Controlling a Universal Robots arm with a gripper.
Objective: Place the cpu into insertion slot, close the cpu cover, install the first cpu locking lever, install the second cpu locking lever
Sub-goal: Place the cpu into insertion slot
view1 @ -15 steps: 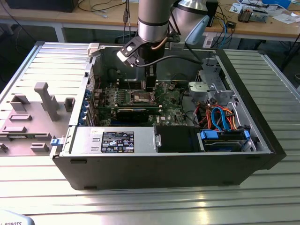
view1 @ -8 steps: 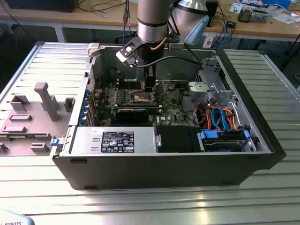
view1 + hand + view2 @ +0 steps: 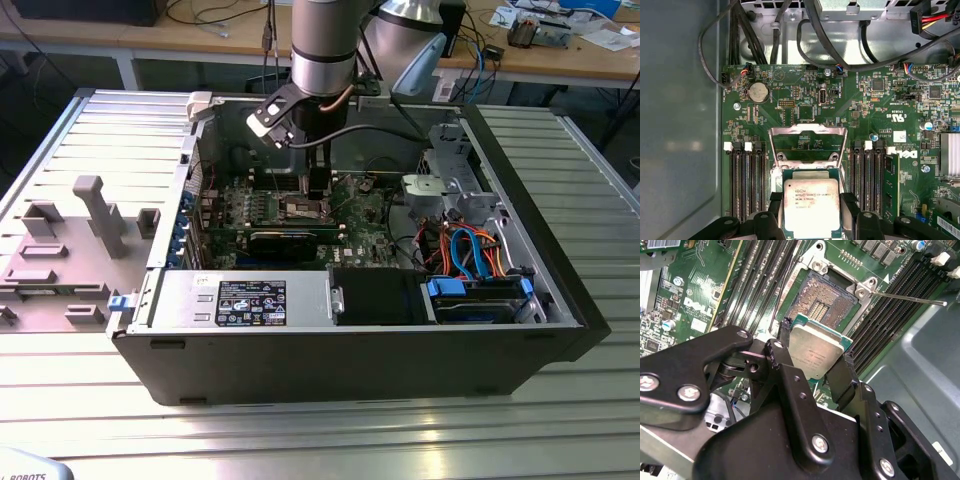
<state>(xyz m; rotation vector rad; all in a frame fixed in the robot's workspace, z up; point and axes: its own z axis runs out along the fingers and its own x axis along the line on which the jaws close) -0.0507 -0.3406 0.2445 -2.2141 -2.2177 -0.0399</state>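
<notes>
While the arm is reaching down into the open computer case (image 3: pixel 300 365), here's what I'm seeing.

Case contents: green motherboard (image 3: pixel 365 212) lying flat on the floor of it, silver power supply (image 3: pixel 250 300) sitting along the front wall, a bundle of blue and orange cables (image 3: pixel 472 252) running into the drive bay beside that. A long black card (image 3: pixel 285 240) is standing in the board between the power supply and the hand.

Gripper (image 3: pixel 312 203) is hanging fingers-down over the middle of the board. In both wrist views it's clamping the cpu (image 3: pixel 815 350) (image 3: pixel 811 207) by two opposite edges, one black finger (image 3: pixel 782 347) on each side, metal top facing back toward the wrist.

Insertion slot (image 3: pixel 822 302) is lying just past the fingertips, contacts exposed. The chip is overlapping the slot's near corner in the second wrist view and not sitting in it; how far apart they are, I can't tell.

Cpu cover (image 3: pixel 807 131) is standing swung up, beyond the chip as seen from the hand. One thin locking lever (image 3: pixel 910 299) is sticking out loose off the slot's far corner, over the memory slots (image 3: pixel 890 315). More memory slots (image 3: pixel 745 175) are flanking the fingers on both sides.
</notes>
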